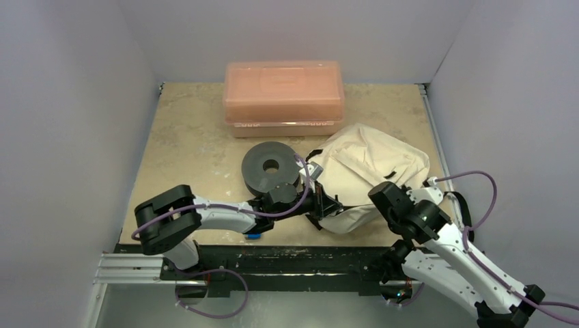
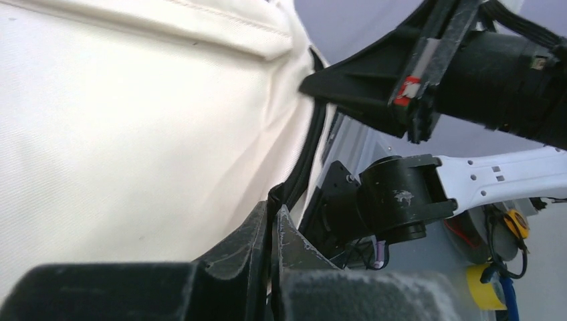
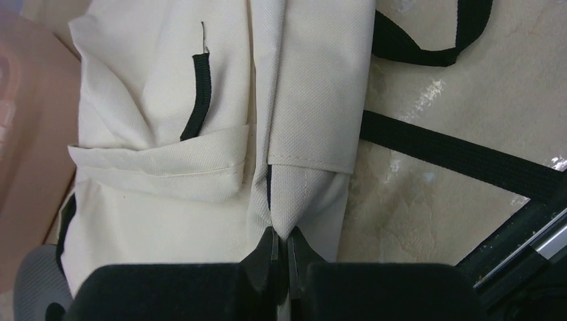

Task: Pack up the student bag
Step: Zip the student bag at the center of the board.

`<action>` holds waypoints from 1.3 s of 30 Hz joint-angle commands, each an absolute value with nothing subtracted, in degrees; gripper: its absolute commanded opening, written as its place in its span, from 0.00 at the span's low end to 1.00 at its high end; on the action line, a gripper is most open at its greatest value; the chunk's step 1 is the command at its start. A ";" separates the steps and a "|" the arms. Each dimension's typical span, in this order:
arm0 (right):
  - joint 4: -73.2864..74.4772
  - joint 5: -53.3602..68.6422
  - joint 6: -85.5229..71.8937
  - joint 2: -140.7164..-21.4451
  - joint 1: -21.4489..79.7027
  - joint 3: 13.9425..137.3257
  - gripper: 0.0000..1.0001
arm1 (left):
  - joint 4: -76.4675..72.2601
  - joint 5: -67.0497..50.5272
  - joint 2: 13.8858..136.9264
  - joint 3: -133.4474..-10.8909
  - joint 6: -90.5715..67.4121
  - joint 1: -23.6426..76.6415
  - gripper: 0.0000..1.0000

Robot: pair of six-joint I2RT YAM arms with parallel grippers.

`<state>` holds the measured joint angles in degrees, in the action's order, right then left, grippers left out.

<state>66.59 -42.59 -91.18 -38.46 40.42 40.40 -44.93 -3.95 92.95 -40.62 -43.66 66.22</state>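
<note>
at the near edge of the surface (image 1: pixel 191 157), the left arm (image 1: pixel 225 217) reaches toward 3 o'clock and the right arm (image 1: pixel 423 219) toward 11 o'clock. both meet the near side of the student bag (image 1: pixel 369 167), which lies slumped right of centre.

the left jaws are pressed fully together on the bag's near-left edge, with the black zip line (image 2: pixel 304 160) running down between them. the right jaws are likewise closed, pinching a narrow fold of cream fabric (image 3: pixel 304 200) at the near-right edge, with a black strap (image 3: pixel 455 157) lying loose on the surface at their 2 o'clock.

the step looks like getting the bag held and spread so that its mouth can be opened for packing. to do it well, i would lift both pinches together, only a little, then draw them apart evenly, so the cloth tightens without twisting. the right pinch holds thin fabric and may slip if pulled sharply. the left pinch, on the seam, should bear more of the pull.

the grey disc (image 1: pixel 271 166) sits just beside the bag at its 9 o'clock, so the bag is best not dragged that way. farther off, at 12 o'clock, the salmon-pink box (image 1: pixel 283 96) stands closed.
</note>
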 commanded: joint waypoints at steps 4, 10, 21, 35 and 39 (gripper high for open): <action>76.81 -61.58 -94.41 -36.84 39.14 47.48 0.00 | -39.01 -0.44 86.43 -35.03 -38.89 63.13 0.00; 76.95 -62.71 -94.23 -36.20 39.10 47.70 0.00 | -37.55 -1.29 83.12 -31.49 -37.97 63.02 0.00; 54.79 -34.10 -62.41 -25.74 39.18 50.87 0.66 | -35.22 -18.54 88.44 -45.21 -39.64 63.11 0.00; 48.70 -13.04 -38.68 -35.29 39.16 51.78 0.86 | -36.06 -18.53 89.00 -45.43 -45.33 62.89 0.00; 41.32 -12.67 -23.39 -35.29 39.13 56.78 0.86 | -35.26 -18.58 88.87 -44.57 -46.99 62.56 0.00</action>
<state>51.81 -12.45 -42.87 -35.42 39.24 50.19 -33.06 -18.41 91.33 -45.12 -44.21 62.96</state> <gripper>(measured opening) 0.860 0.010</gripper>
